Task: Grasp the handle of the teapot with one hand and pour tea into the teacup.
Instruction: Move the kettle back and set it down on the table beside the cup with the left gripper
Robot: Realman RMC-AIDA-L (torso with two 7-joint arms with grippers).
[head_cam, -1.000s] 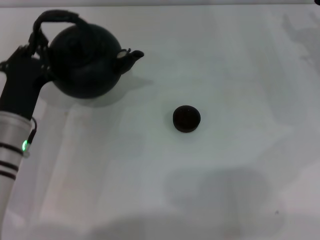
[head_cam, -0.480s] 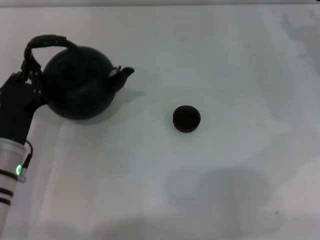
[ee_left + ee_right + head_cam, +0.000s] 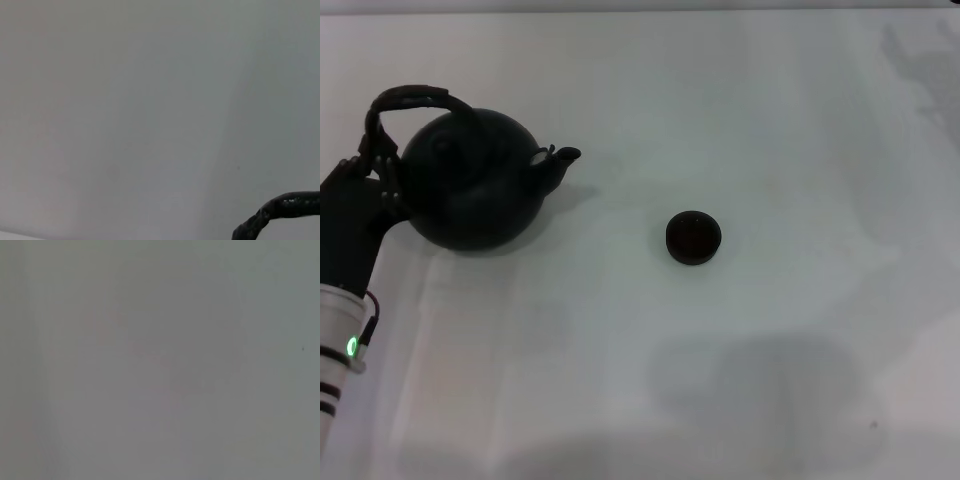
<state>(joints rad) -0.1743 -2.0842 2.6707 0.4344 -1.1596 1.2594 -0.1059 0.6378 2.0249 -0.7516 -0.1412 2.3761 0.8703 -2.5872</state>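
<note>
Head view: teapot [image 3: 475,190], matte black and squat, sits at the left of the white table [image 3: 770,120], upright or nearly so, with its short spout [image 3: 560,158] pointing toward the robot's right. Small knobbed lid on top. Arched handle [image 3: 405,103], dark with a reddish-brown tint, rises over the pot's left shoulder. Left gripper [image 3: 378,165] is at the left end of that arch, its black fingers pressed close against the handle's lower leg and the pot's flank; it looks clamped on the handle, though the fingertips themselves are dark against dark and hard to separate. Left arm [image 3: 345,290] runs from the gripper down toward the lower left corner, black near the wrist, silver farther back, with a green light on the silver section. Teacup [image 3: 693,237], tiny, round and dark, stands alone near the table's middle, well apart from the teapot and off to the spout's side. Faint grey shadows lie across the near part of the table. Right arm not seen here.

Left wrist view: mostly plain pale table surface. One dark curved strip, the handle [image 3: 280,212], crosses a corner of the picture. No fingers visible.

Right wrist view: only a blank grey-white surface. No gripper, teapot or teacup visible.
</note>
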